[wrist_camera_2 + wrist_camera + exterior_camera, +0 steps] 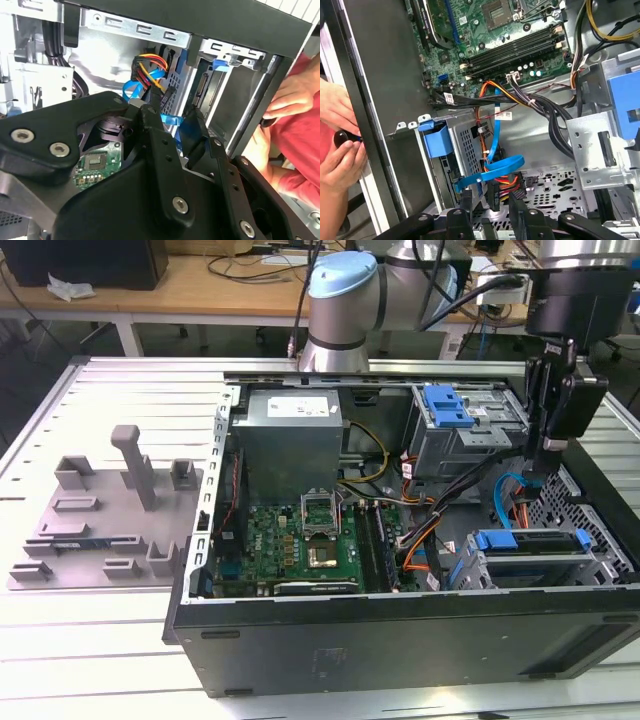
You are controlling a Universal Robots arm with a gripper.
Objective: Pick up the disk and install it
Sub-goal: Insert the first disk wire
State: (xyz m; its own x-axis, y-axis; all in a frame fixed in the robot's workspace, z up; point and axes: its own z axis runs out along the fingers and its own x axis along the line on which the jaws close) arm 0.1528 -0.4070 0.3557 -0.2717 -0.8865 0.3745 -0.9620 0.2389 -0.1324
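**Gripper fingers parted among the drive-bay cables**

Gripper (491, 199) fingers stand apart inside the open computer case (400, 640). They straddle a blue data cable (496, 171) and a black connector (495, 192) and seem to clasp something there. The disk (530, 543) sits in the lower drive cage, close beside the gripper. A person's hand (340, 165) holds a small black object at the case's outer wall.

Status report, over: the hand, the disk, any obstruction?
Hand partly closed, over blue cable. Disk in drive cage, untouched. Person at case wall.

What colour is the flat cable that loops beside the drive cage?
The flat cable is bright blue, best seen in the first wrist view.
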